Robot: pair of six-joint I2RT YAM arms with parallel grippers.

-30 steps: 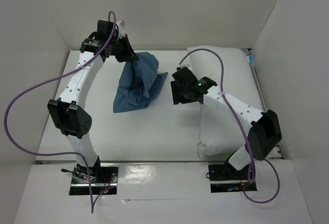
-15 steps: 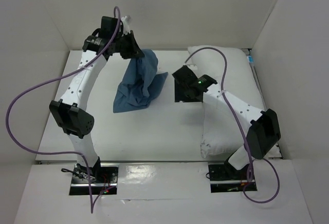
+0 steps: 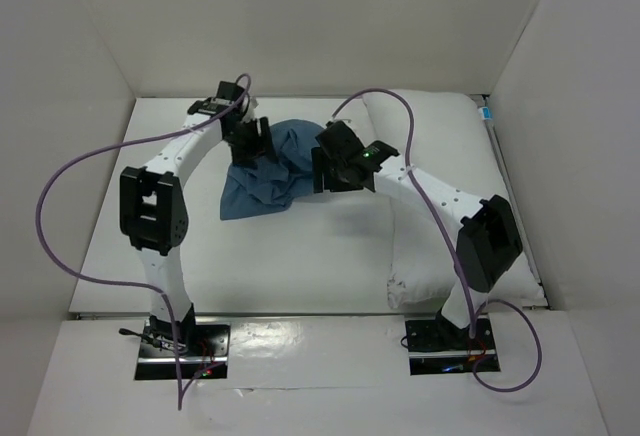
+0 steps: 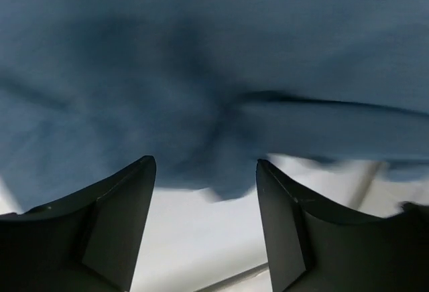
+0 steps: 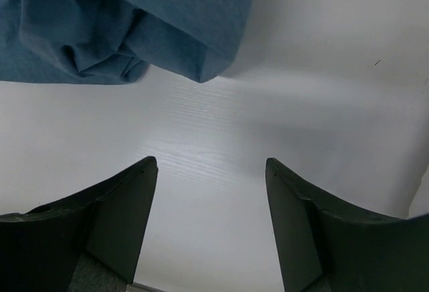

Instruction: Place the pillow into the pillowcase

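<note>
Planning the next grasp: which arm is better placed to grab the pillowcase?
Left, probably. The left end effector, open, has the pillowcase filling its view, right at the fingertips. The right end effector, also open, hangs over bare table, only a cloth corner ahead.

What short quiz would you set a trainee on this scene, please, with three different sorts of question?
1. True or false: the plump white rectangular pillow lies inside the wrinkly medium-blue cloth pillowcase.
2. What does the right gripper hold? A) pillow B) pillowcase C) nothing
3. Fill in: the left gripper is ____ (open or shut).
Key: 1 false; 2 C; 3 open.
</note>
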